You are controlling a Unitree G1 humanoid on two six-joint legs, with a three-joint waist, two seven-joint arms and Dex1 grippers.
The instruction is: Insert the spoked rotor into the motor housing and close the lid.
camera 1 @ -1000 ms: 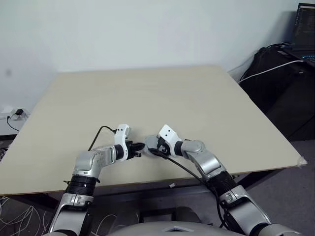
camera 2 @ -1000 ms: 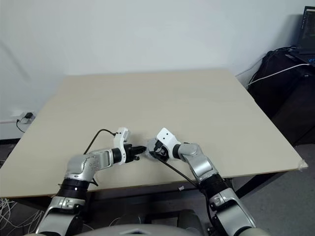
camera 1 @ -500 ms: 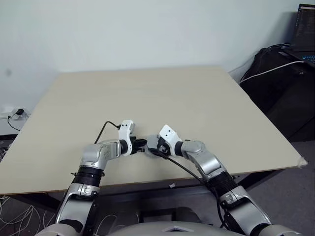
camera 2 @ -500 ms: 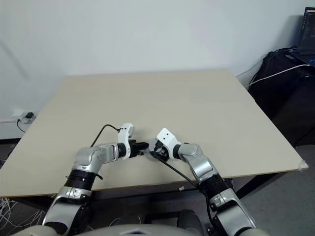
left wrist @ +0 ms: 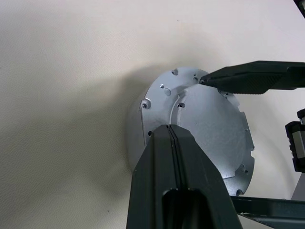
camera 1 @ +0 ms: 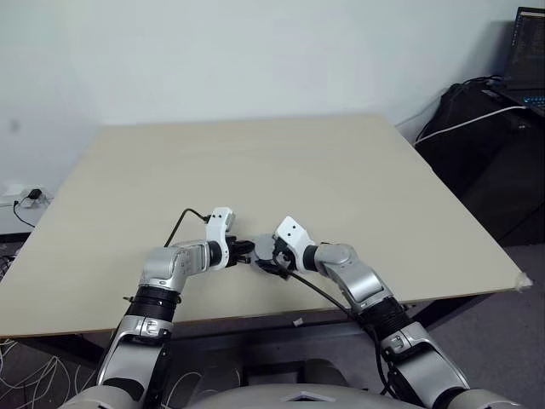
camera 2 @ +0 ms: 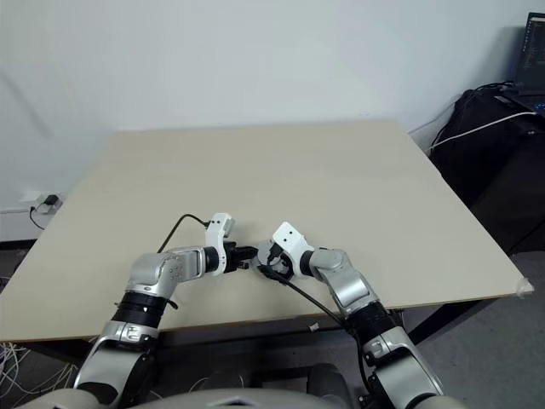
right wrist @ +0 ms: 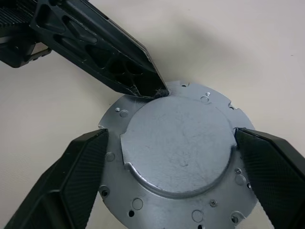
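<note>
From the head cameras I see both arms meeting near the front edge of the pale worktop (camera 1: 341, 170). The left claw (camera 1: 246, 250) and the right claw (camera 1: 269, 255) come together over one small silver-grey disc, the lid (camera 1: 262, 250), which lies flat on the worktop between them. A black bag (camera 1: 485, 162) sits off past the worktop's far right corner.

Through the left wrist camera, my left claw (left wrist: 170, 131) has its two fingers pressed together with nothing between them. Their joined tip rests on the lid's (left wrist: 200, 129) rim. One finger of the right claw reaches in to the lid's rim.

Through the right wrist camera, my right claw (right wrist: 169, 143) stands wide, one finger (right wrist: 78, 162) on each side of the lid (right wrist: 178, 152). Both fingers sit against its flanged, hole-dotted rim. I cannot tell whether they squeeze it or only frame it. The left claw's closed tip (right wrist: 155, 88) touches the lid's rim.
</note>
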